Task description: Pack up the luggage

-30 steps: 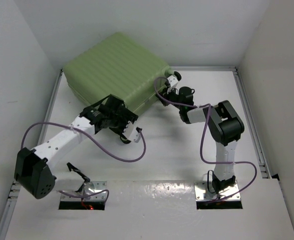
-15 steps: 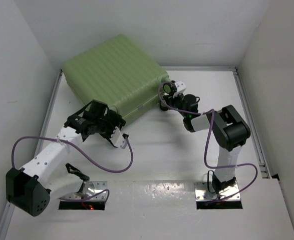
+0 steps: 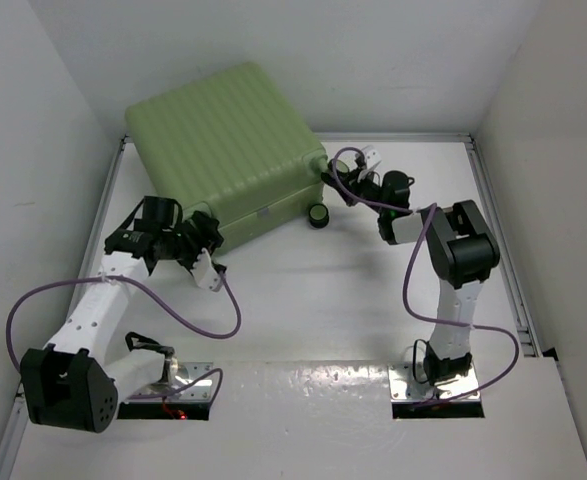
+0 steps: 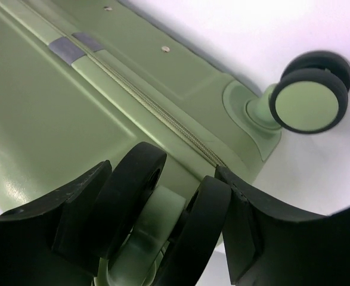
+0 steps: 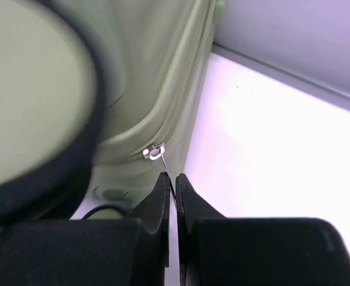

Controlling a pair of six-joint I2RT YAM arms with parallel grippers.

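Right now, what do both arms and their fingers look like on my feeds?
Left arm and right arm match: white tubular links, bulky black joint housings, a purple cable looping loosely along each. Left fingers and right fingers are plain matte black, no markings visible.

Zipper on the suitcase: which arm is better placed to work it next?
Right. The right fingers are shut on the zipper pull at the suitcase corner, ready to drag it along. The left fingers clamp a wheel, so that arm likely steadies it.
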